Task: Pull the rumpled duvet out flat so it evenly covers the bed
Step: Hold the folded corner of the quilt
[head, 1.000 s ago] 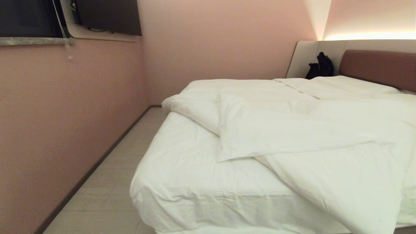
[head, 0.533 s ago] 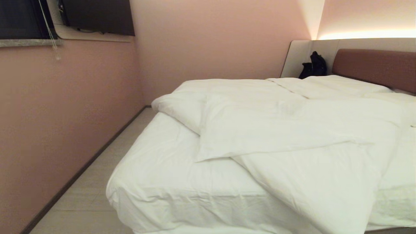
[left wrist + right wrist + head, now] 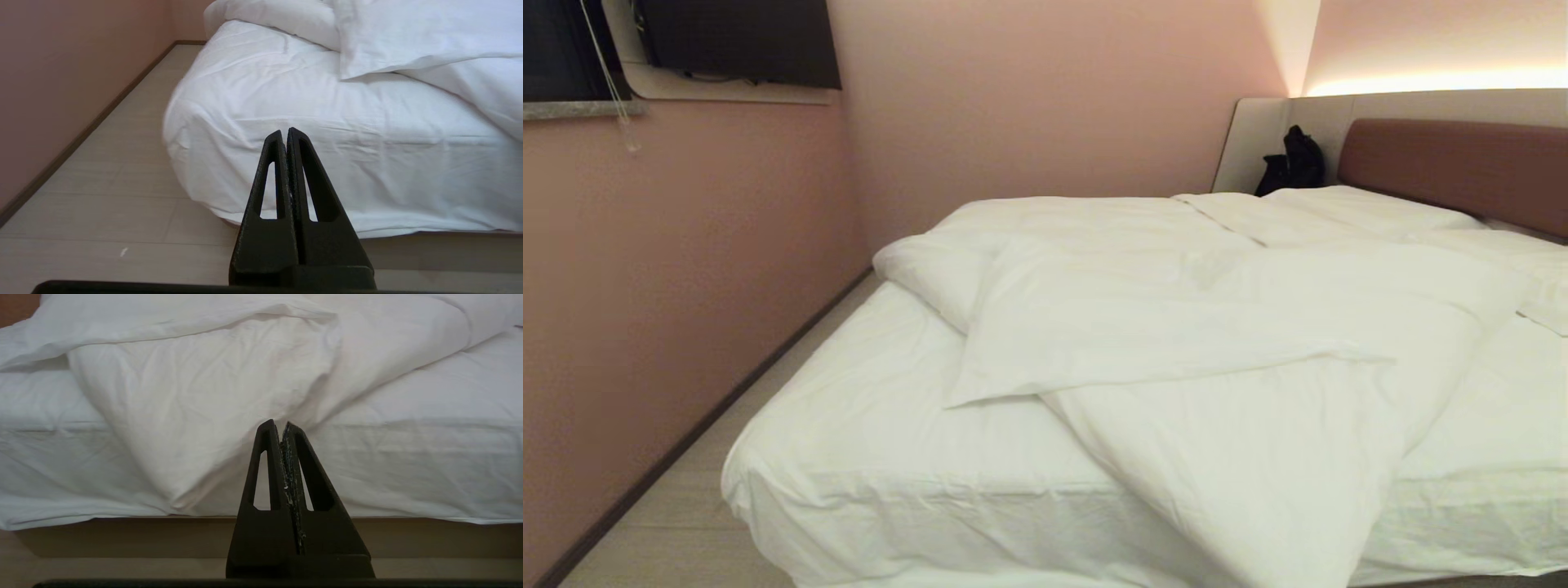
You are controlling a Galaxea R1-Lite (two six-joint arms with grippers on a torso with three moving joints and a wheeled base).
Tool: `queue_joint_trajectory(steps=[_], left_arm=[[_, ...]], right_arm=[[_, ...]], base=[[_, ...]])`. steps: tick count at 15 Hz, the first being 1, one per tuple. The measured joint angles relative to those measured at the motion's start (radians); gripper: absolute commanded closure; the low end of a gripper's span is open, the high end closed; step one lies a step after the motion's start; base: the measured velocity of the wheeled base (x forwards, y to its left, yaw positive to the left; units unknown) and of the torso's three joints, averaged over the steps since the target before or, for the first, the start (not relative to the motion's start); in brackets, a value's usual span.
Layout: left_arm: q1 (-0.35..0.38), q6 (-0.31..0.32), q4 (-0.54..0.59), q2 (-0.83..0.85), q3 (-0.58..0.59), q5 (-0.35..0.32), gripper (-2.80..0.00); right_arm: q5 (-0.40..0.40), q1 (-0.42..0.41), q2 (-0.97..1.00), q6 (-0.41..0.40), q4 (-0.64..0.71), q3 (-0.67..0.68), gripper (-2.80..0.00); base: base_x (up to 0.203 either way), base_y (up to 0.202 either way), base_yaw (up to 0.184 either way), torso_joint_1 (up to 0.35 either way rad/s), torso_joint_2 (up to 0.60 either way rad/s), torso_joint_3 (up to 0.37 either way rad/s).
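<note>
Puffy white duvet lies folded back diagonally on the low white-sheeted bed, one corner hanging over the near edge. Left gripper and right gripper both clenched, empty, short of the bed — probably not yet in reach.

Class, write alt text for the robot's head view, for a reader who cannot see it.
A rumpled white duvet lies bunched and folded across a low bed, one corner spilling over the near edge and bare sheet showing at the near left. A reddish-brown headboard and a black bag stand at the far end, pink walls behind. No gripper appears.
</note>
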Motion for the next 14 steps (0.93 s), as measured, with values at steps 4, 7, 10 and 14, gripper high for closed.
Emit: queue_joint_trajectory(steps=[4, 7, 10, 14], left_arm=[[0.0, -0.004, 0.0, 0.0, 0.0, -0.001, 0.0], [0.0, -0.001, 0.0, 0.0, 0.0, -0.002, 0.0], [0.0, -0.006, 0.0, 0.0, 0.0, -0.001, 0.0], [0.0, -0.007, 0.0, 0.0, 0.0, -0.002, 0.0]], right_arm=[[0.0, 0.0, 0.0, 0.001, 0.0, 0.0, 0.0], [0.0, 0.0, 0.0, 0.0, 0.0, 0.0, 0.0], [0.0, 0.0, 0.0, 0.0, 0.0, 0.0, 0.0], [0.0, 0.0, 0.0, 0.0, 0.0, 0.0, 0.0]], base=[[0.0, -0.055, -0.002, 0.001, 0.0, 0.0], [0.0, 0.0, 0.0, 0.0, 0.0, 0.0], [0.0, 0.0, 0.0, 0.0, 0.0, 0.0], [0.0, 0.0, 0.0, 0.0, 0.0, 0.0]])
